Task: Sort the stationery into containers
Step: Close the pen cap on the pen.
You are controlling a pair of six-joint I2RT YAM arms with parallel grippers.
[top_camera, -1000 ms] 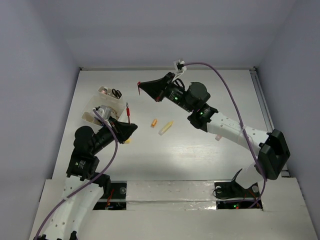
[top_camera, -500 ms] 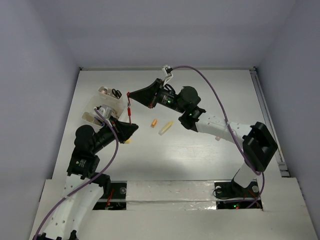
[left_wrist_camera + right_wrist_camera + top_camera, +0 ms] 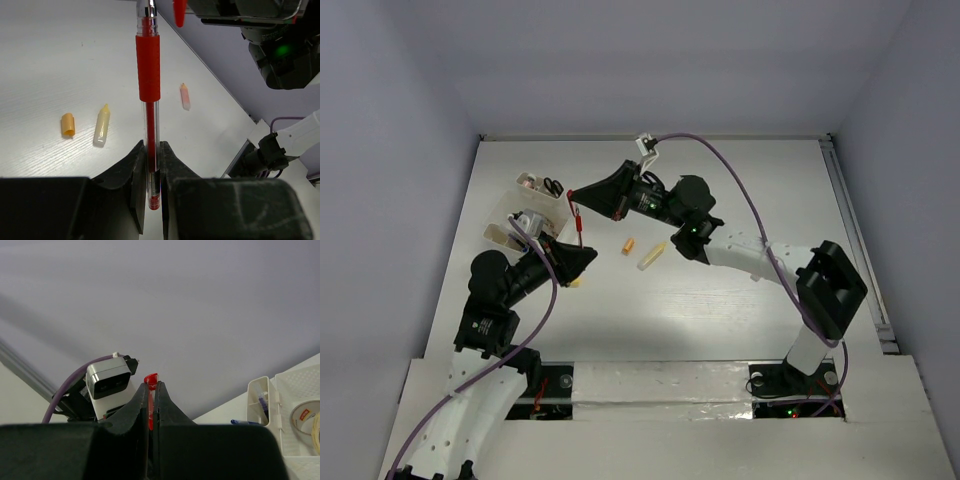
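Note:
My left gripper [image 3: 152,150] is shut on a red pen [image 3: 149,75], which sticks out past its fingers, tip away from me. In the top view this gripper [image 3: 586,252] sits by the container [image 3: 516,214], with the pen [image 3: 579,228] pointing toward the back. My right gripper [image 3: 572,194] is shut on a small red pen cap [image 3: 151,385] and hovers just beyond the pen's tip; the cap [image 3: 179,12] shows at the top edge of the left wrist view. The whitish divided container [image 3: 280,390] holds a tape roll [image 3: 307,415] and scissors [image 3: 553,186].
An orange bit [image 3: 628,245], a pale yellow bit [image 3: 652,255] and a pink bit [image 3: 757,275] lie loose on the white table right of the left gripper. A blue pen [image 3: 245,422] lies beside the container. Grey walls close in the table.
The right arm has swung left and a little nearer with the red cap, from mid-table to just above the pen's tip. The left arm and pen have stayed put.

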